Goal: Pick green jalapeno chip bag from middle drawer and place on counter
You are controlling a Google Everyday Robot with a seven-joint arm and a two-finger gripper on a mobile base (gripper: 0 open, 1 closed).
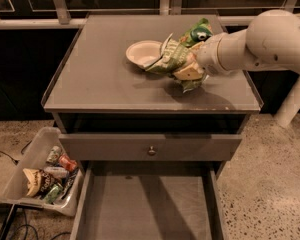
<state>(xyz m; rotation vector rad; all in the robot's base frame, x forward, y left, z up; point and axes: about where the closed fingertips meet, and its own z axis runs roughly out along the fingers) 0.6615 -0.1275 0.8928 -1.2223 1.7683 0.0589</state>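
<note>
My gripper (pixel 188 70) is over the right half of the counter (pixel 100 79), at the end of the white arm coming in from the right. It is shut on the green jalapeno chip bag (pixel 166 59), a wrinkly olive-green bag that hangs just above the counter and reaches left toward a white bowl (pixel 141 53). The middle drawer (pixel 150 204) is pulled open below, with its flat grey floor bare.
A brighter green bag (pixel 200 32) lies behind the gripper near the counter's back right. The upper drawer front with its round knob (pixel 151 150) is nearly closed. A bin of snacks and cans (pixel 46 176) sits on the floor at the left. A white post (pixel 292 104) stands at the right.
</note>
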